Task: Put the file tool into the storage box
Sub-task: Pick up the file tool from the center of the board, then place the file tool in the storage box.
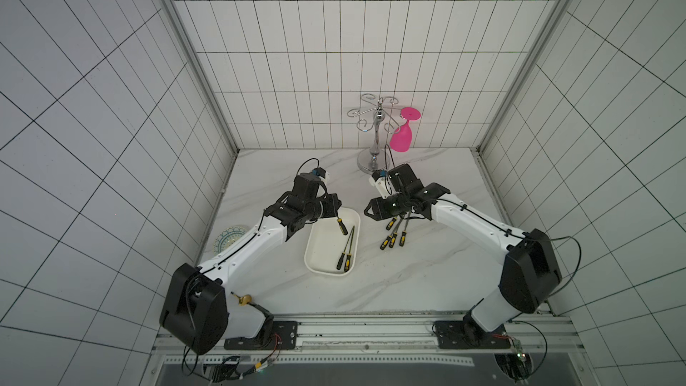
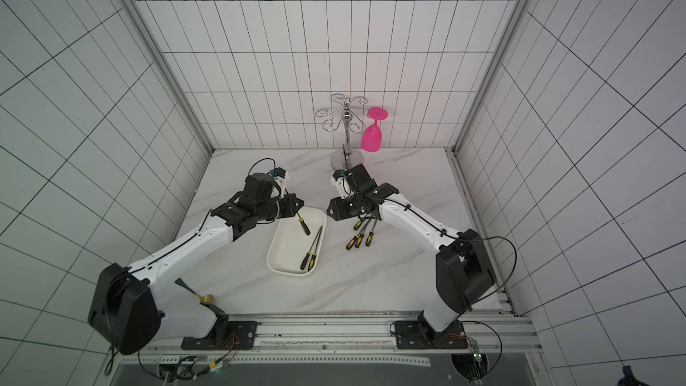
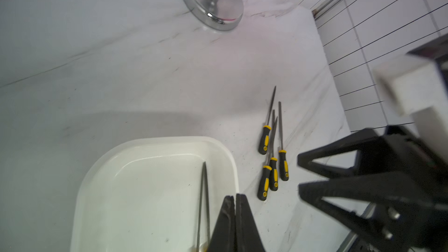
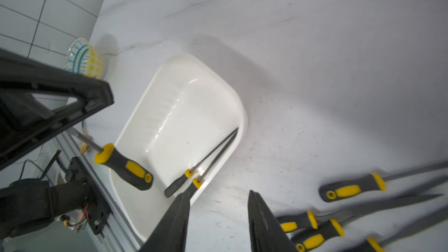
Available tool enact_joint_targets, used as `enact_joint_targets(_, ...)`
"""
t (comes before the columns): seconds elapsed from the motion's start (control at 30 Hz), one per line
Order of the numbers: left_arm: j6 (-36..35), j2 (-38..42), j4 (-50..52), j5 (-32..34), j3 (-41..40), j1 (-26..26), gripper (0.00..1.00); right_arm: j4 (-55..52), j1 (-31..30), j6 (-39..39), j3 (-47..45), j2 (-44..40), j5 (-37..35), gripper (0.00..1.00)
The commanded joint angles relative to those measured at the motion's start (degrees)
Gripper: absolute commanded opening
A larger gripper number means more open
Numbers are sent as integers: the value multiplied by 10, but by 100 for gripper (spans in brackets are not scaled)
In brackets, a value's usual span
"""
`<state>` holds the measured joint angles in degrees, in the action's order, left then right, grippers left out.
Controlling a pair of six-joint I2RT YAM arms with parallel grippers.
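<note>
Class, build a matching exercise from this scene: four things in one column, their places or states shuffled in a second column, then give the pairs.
1. storage box
2. pink glass
3. left gripper
4. patterned bowl

A. hangs upside down on the metal rack
B. holds two files
C. shut on a file
D. by the wall, behind the left arm

Pairs: 1-B, 2-A, 3-C, 4-D

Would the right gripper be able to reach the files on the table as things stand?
Probably yes. The right gripper hangs open just above the four loose files, nothing lies over them, and the left gripper is off above the box, holding its own file.
</note>
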<state>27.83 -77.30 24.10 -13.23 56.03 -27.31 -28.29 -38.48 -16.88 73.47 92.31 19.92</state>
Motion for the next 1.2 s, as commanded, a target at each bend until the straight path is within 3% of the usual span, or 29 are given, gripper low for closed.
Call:
enact_joint_targets(0.0, -42, -1, 69, 57, -19, 1, 0, 2, 11, -26, -22, -14, -19, 54)
enact_joint_targets(0.37, -64, -75, 86, 54, -2, -31, 0, 4, 25, -37, -32, -11, -28, 54)
enact_joint_targets(0.73, -40, -134, 89, 23, 9, -64, 0, -16, 63, -73, -51, -2, -63, 54)
enact_joint_targets(0.77, -40, -136, 89, 24, 9, -64, 3, -21, 66, -75, -52, 1, -70, 54)
enact_joint_targets(0.87, -42, -139, 92, 30, 13, -64, 27, -35, 73, -80, -54, 11, -83, 54)
enact_joint_targets(0.9, -42, -140, 93, 32, 14, -64, 31, -36, 74, -80, -54, 15, -83, 54)
enact_joint_targets(0.97, -44, -140, 94, 35, 17, -64, 36, -40, 75, -80, -53, 23, -82, 54)
enact_joint_targets(1.17, -40, -138, 88, 46, 31, -64, 39, -45, 75, -77, -52, 55, -88, 54)
